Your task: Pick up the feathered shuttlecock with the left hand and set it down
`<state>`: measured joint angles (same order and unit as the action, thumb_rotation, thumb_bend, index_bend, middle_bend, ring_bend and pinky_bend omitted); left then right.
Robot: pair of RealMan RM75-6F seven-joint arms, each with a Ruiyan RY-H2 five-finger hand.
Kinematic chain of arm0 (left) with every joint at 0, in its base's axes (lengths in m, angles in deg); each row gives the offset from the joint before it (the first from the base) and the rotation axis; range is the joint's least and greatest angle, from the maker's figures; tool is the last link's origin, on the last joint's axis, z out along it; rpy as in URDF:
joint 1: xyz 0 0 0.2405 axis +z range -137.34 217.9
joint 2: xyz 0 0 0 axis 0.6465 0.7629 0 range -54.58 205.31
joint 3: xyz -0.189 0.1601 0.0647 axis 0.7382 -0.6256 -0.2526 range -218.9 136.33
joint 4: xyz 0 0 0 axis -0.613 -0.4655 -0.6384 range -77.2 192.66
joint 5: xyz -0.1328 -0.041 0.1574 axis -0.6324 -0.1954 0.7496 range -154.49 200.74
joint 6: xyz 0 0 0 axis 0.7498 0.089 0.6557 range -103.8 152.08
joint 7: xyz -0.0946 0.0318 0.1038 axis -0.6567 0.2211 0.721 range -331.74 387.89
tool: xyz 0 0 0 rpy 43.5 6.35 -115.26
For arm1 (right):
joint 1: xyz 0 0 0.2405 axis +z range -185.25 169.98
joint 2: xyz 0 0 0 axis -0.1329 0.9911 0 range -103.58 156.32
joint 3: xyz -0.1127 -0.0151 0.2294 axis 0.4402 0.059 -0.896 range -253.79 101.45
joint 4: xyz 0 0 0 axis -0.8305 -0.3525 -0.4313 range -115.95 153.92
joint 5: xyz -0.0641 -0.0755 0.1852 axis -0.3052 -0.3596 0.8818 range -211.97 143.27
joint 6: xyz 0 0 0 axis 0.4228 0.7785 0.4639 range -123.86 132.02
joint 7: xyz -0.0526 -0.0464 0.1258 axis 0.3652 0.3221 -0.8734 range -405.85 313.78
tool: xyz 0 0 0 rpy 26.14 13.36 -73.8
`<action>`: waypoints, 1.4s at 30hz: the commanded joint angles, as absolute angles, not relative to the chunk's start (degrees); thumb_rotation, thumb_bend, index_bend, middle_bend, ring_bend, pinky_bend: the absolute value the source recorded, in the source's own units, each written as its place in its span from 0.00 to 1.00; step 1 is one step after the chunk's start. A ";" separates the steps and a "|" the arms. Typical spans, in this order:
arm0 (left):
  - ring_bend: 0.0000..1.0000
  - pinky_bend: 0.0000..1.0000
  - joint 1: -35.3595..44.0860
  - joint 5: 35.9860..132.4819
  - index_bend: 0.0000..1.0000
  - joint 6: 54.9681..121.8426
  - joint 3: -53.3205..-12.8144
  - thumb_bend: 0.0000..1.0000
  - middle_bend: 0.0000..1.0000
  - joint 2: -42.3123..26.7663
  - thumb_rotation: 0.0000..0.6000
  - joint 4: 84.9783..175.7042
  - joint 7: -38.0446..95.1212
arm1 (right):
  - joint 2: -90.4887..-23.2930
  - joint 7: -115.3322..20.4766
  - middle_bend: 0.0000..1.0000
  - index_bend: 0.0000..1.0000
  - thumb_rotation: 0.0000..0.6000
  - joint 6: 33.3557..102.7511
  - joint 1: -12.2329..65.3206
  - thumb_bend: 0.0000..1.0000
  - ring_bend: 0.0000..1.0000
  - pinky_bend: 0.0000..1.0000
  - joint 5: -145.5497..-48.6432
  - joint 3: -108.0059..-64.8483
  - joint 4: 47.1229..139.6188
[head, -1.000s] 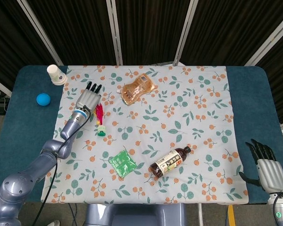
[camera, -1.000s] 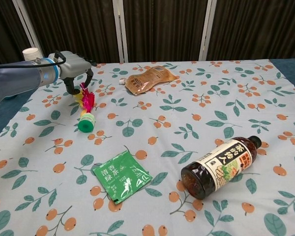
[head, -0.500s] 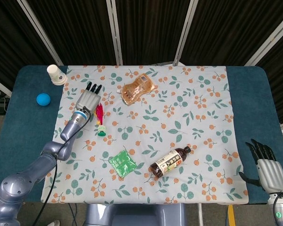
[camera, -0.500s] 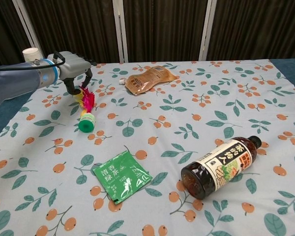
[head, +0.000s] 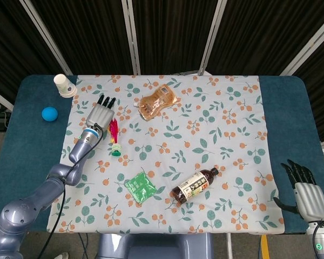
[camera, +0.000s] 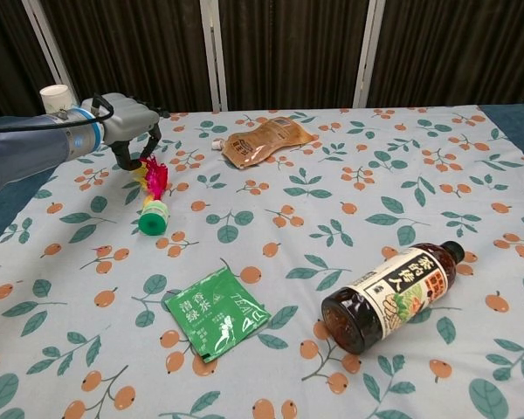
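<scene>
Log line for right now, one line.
phase: reach | left hand at shuttlecock feathers, grasp unclear | right hand idle, open

Left hand (head: 101, 114) outstretched, fingers apart, palm down; right hand (head: 306, 195) open, idle.

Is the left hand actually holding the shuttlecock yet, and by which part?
It cannot be told. The left hand has its fingertips down at the feather end of the shuttlecock, whose green base sits on the cloth; a closed hold isn't visible.

One shuttlecock (head: 114, 141), bottle (head: 194, 185), cup (head: 64, 84), ball (head: 49, 113), two pouches (head: 157, 101) (head: 140, 186)
</scene>
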<state>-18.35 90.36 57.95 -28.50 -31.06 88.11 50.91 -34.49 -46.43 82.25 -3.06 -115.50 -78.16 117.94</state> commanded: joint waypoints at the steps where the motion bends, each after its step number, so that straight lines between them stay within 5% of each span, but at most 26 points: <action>1: 0.00 0.01 -18.30 90.41 0.57 58.09 -28.58 0.46 0.01 -31.12 1.00 88.07 50.83 | -34.44 -46.41 0.00 0.10 1.00 82.19 -3.04 0.13 0.00 0.00 -115.46 -78.16 117.98; 25: 0.00 0.01 -19.14 91.61 0.58 61.29 -28.14 0.54 0.02 -30.01 1.00 89.38 48.54 | -34.42 -46.52 0.00 0.10 1.00 81.97 -2.93 0.13 0.00 0.00 -115.48 -78.17 117.93; 42: 0.00 0.01 -16.91 94.81 0.59 71.70 -27.69 0.54 0.02 -15.97 1.00 113.71 52.26 | -34.71 -46.20 0.00 0.10 1.00 82.39 -2.92 0.14 0.00 0.00 -115.97 -78.21 117.49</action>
<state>-17.77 94.06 69.07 -27.95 -19.88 108.00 50.44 -34.70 -46.21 82.38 -2.91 -115.96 -78.21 117.49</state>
